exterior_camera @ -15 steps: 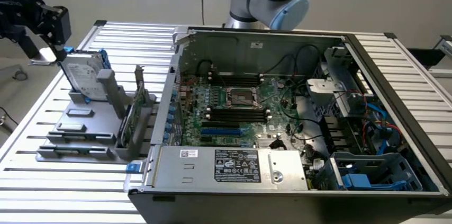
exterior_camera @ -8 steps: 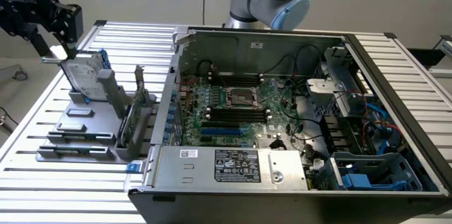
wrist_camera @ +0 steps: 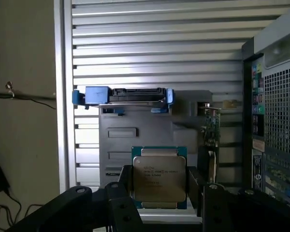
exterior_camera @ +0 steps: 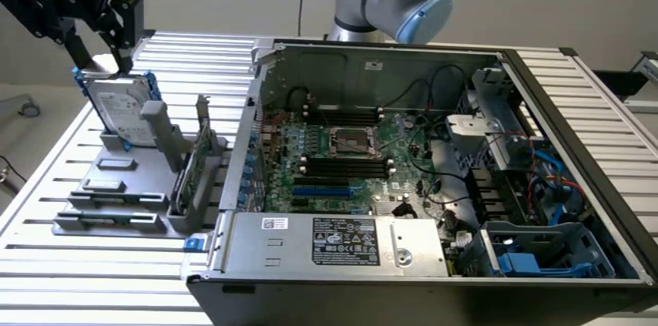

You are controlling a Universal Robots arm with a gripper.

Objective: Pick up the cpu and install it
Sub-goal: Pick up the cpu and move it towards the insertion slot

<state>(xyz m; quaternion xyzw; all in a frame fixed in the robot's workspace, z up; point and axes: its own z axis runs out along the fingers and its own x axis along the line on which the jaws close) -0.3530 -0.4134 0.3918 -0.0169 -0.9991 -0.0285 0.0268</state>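
The cpu (wrist_camera: 159, 177), a flat square chip with a silver-grey metal top and a green edge, sits between my gripper's two black fingers (wrist_camera: 124, 188). My gripper (exterior_camera: 103, 55) is shut on it, raised over the grey parts rack (exterior_camera: 113, 187) at the exterior view's left, just above the upright hard drive (exterior_camera: 122, 110). The metal-framed motherboard socket (exterior_camera: 350, 139) lies inside the open computer case (exterior_camera: 411, 156), well off to the exterior view's right of my gripper.
The hard drive with blue rails (wrist_camera: 130, 95) stands edge-up in the rack. An expansion card (exterior_camera: 196, 164) stands upright beside the case wall. Cables, memory slots and a power supply (exterior_camera: 344, 241) surround the socket. The slatted metal table (exterior_camera: 82, 280) runs around everything.
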